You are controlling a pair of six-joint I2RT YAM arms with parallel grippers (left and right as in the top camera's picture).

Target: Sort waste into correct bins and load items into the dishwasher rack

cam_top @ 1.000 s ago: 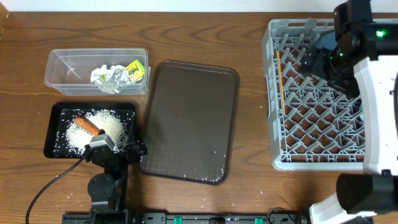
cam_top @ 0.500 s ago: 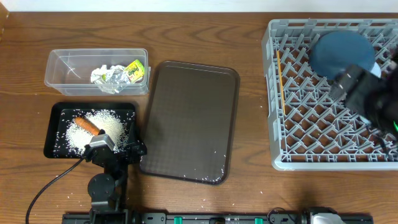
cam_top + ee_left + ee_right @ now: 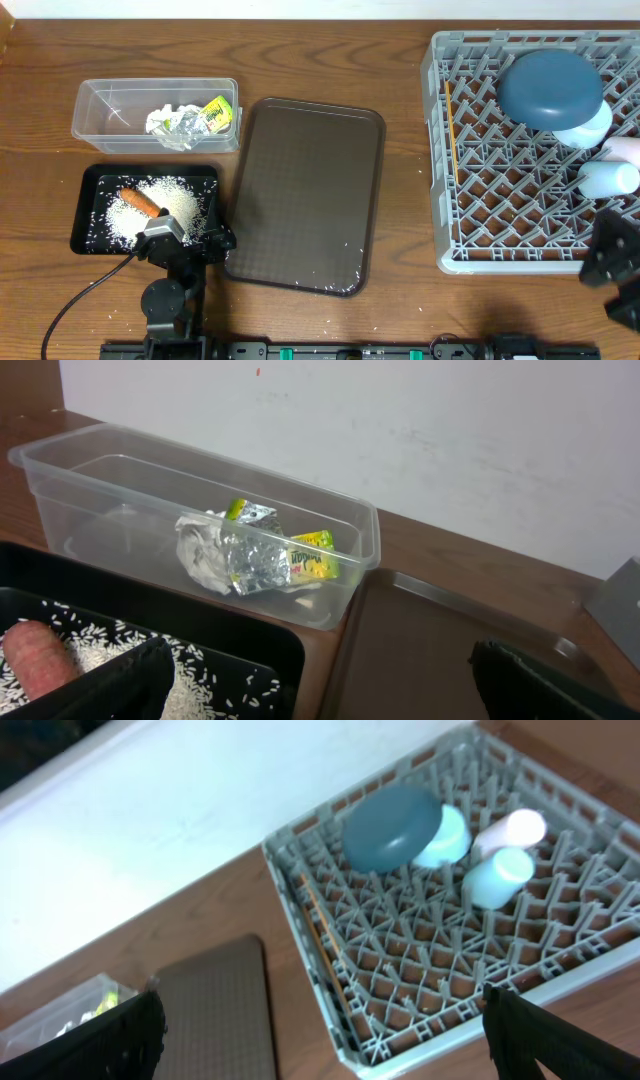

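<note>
Left tool (image 3: pixel 320 655) gapes wide and empty, low over the black tray's (image 3: pixel 84 215) edge, by rice (image 3: pixel 182 203) and carrot (image 3: pixel 138 201). Tissue (image 3: pixel 168 124) and wrapper (image 3: pixel 217 112) lie in the tub (image 3: pixel 100 100). Right tool (image 3: pixel 320 1005), also spread wide and empty, hangs near the front edge of the rack (image 3: pixel 437 150). The rack holds plate (image 3: pixel 550 88), bowl (image 3: pixel 592 125), cup (image 3: pixel 608 180) and chopsticks (image 3: pixel 451 130).

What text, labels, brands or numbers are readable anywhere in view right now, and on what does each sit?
Yellow-green wrapper in the clear tub: carries some print, too small and blurred to read in any view.
Black tray, brown tray, rack, blue plate: no text or marks visible.
</note>
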